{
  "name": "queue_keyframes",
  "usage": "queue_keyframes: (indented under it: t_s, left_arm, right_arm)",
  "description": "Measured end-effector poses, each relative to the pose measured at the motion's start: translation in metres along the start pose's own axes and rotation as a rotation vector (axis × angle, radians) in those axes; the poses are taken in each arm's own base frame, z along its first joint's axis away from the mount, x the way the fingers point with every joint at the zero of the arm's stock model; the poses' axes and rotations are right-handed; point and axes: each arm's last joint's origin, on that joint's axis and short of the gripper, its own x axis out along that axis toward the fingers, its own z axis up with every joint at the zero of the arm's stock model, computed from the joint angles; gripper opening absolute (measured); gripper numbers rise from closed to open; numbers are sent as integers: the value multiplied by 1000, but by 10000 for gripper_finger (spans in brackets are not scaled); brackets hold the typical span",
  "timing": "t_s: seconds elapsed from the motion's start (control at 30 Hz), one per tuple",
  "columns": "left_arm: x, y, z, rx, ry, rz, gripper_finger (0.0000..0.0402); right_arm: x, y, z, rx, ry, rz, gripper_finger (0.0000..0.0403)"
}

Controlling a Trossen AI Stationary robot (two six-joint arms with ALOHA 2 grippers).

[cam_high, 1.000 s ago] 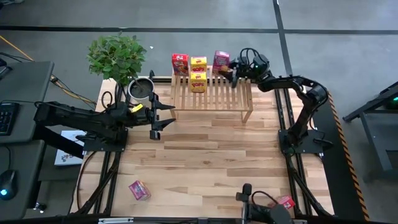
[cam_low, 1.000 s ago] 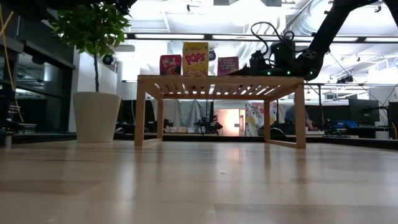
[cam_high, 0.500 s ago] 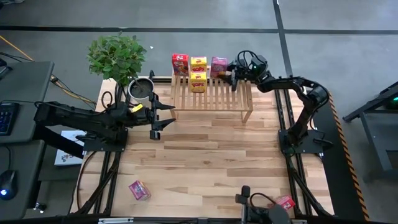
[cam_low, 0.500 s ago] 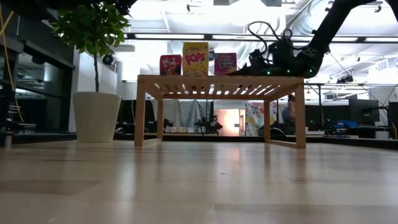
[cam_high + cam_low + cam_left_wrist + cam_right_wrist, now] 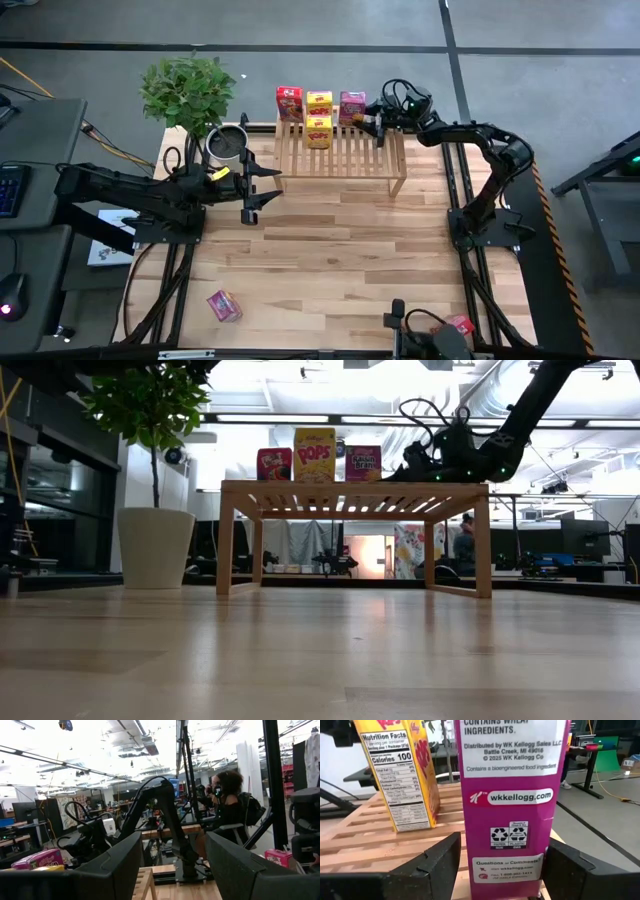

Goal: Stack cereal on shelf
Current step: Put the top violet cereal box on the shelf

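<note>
The light-wood slatted shelf stands at the table's far side. On it are a red cereal box, two yellow ones, and a pink one, all upright on their bases. My right gripper reaches level over the shelf's right end and is shut on the pink box. My left gripper hovers open and empty over the table's left part, short of the shelf. A pink box and a red box lie on the table near its front edge. My right gripper pinches the pink box between its two fingers, one on each broad face, low on the box. The fingers come in level from the table's right side. The box stands upright, a narrow printed side toward the wrist, its bottom on the shelf's slats.
A potted plant stands at the table's far left, beside the shelf. The shelf's near half is bare slats. A person shows in the room beyond.
My right gripper has tipped toward level and shifted a little toward the table's near-left, still shut on the pink box. The box has gone from leaning to upright, beside the far yellow box.
</note>
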Motion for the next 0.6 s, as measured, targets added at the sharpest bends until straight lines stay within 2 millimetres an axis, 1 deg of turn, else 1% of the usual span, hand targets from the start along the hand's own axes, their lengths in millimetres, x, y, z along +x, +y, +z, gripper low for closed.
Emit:
queue_keyframes:
  t_s: [0.4,0.6]
  left_arm:
    - [0,0,0,0,2,-1,207]
    - [0,0,0,0,1,-1,207]
  right_arm:
    - [-13,7,12,-26,81,-9,236]
    - [-28,8,18,-7,134,-36,236]
